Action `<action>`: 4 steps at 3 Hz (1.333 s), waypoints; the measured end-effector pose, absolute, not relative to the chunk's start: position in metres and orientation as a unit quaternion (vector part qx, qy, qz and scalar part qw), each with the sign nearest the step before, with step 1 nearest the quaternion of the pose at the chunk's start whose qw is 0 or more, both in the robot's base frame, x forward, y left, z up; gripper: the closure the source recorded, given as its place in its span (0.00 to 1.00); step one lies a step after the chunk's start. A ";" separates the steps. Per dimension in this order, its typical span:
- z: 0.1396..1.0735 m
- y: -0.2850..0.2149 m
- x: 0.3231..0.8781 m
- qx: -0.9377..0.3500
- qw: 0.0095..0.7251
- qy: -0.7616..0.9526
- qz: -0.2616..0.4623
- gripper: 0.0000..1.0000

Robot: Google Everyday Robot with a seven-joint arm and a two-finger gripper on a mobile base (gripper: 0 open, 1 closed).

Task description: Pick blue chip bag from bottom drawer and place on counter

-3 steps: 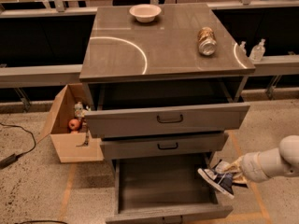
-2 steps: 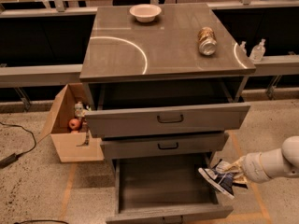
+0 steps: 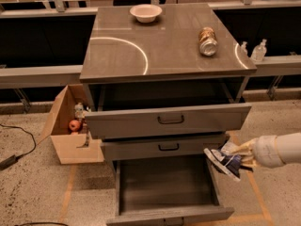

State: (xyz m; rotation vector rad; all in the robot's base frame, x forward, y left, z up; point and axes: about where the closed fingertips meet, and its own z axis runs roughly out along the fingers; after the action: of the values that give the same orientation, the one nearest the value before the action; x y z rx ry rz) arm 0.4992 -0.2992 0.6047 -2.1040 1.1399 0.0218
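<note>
The blue chip bag (image 3: pixel 224 160) is a crumpled dark-blue foil bag with silvery edges, held in my gripper (image 3: pixel 235 158) at the right. My gripper is shut on it, just above the right wall of the open bottom drawer (image 3: pixel 165 192), whose dark interior shows nothing inside. My white arm (image 3: pixel 278 150) reaches in from the right edge. The counter (image 3: pixel 164 46) is the glossy grey-brown top above, with thin white curved lines.
A white bowl (image 3: pixel 146 12) and a brown-labelled can (image 3: pixel 207 41) lie on the counter. The top drawer (image 3: pixel 169 119) is pulled out; the middle drawer (image 3: pixel 167 147) slightly. A cardboard box (image 3: pixel 70 126) with small items stands on the floor at left. Bottles (image 3: pixel 258 51) stand at right.
The bag and my gripper have risen, still near the bottom drawer's right wall.
</note>
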 end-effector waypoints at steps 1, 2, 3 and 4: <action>0.676 -0.306 0.505 -0.818 0.375 0.435 -0.025 1.00; 0.752 -0.315 0.504 -0.816 0.377 0.434 -0.055 1.00; 0.821 -0.318 0.507 -0.821 0.387 0.412 -0.080 1.00; 0.881 -0.308 0.524 -0.831 0.409 0.360 -0.116 1.00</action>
State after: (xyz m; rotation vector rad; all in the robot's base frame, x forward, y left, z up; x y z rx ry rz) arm 0.5239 -0.3076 0.8811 -2.0923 0.9061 -0.2910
